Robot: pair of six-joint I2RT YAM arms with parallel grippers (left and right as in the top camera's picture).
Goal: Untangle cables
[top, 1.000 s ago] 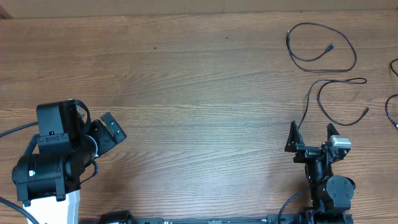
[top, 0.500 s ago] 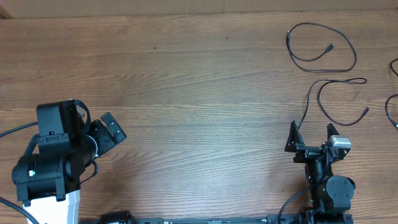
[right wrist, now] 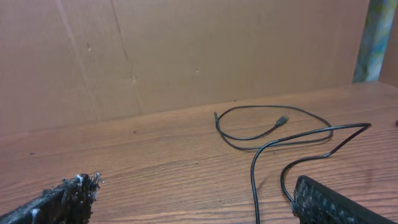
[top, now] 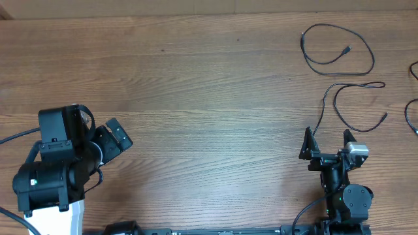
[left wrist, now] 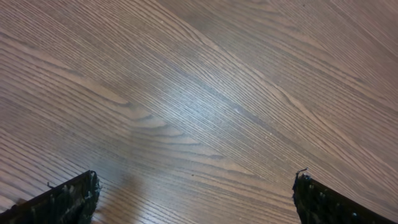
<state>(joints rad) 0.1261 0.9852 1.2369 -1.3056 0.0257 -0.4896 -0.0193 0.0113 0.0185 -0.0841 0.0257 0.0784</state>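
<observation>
From overhead, my left gripper (top: 116,138) sits at the near left of the wooden table (top: 209,85), fingers spread wide and holding nothing. My right gripper (top: 327,142), near right, is likewise spread and empty. The cables (top: 348,49) lie as separate loose black loops at the far right, one trailing close to the right gripper's fingertips.

A thin black looped cable (top: 348,49) lies loose at far right, plug inside its ring; a nearer cable (top: 336,98) sprawls apart from it in open curves; possibly more cords (top: 407,114) clipped by the right edge
</observation>
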